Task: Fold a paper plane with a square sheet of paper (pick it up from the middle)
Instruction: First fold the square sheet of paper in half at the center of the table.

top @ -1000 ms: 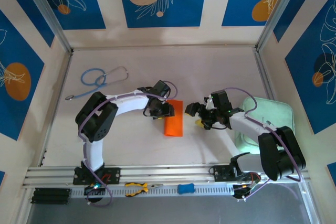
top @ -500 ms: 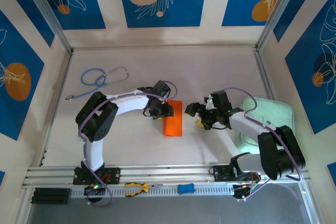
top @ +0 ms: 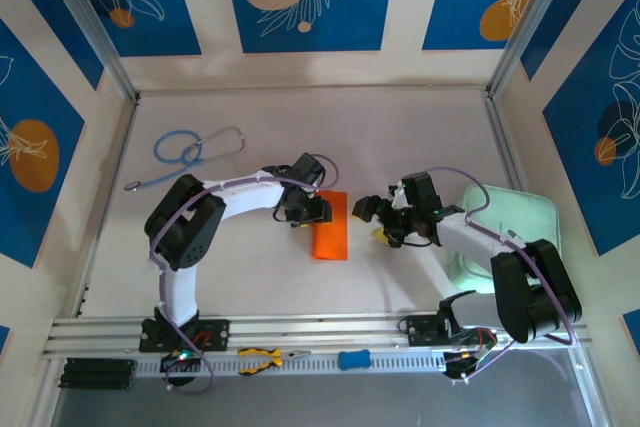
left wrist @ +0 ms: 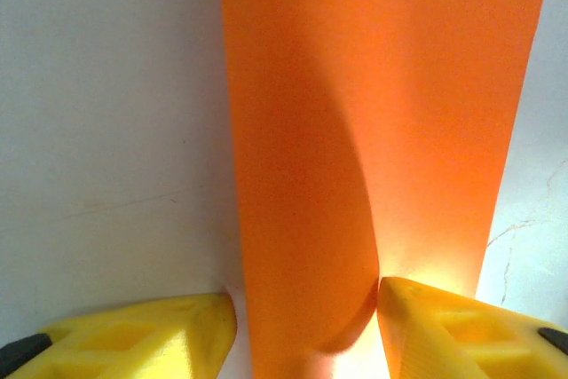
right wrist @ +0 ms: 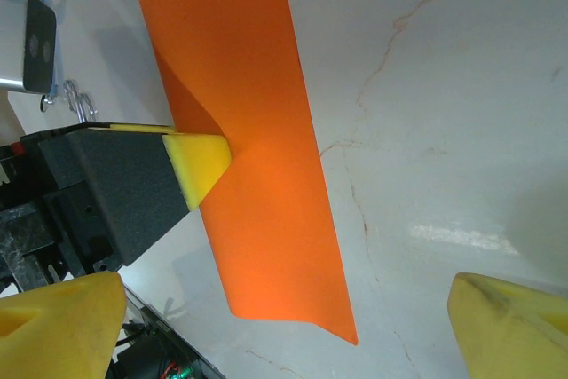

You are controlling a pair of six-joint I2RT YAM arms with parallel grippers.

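Note:
The square sheet of paper [top: 331, 232] is bright orange and lies as a tall folded strip at the middle of the table. My left gripper [top: 308, 212] is at its left edge. In the left wrist view a raised bow of the paper [left wrist: 355, 130] stands between the yellow fingers of the left gripper [left wrist: 306, 330], which stand part open, one beside the paper's left edge and one on the paper. From the right wrist I see the paper [right wrist: 257, 219] with a left fingertip [right wrist: 200, 161] pressed on its edge. My right gripper [top: 372, 219] hovers just right of the paper, wide open and holding nothing [right wrist: 284, 326].
A pale green pad [top: 512, 237] lies at the right under the right arm. A blue stethoscope [top: 190, 152] lies at the back left. Pliers [top: 262, 357] and a small blue item [top: 353, 358] rest on the front rail.

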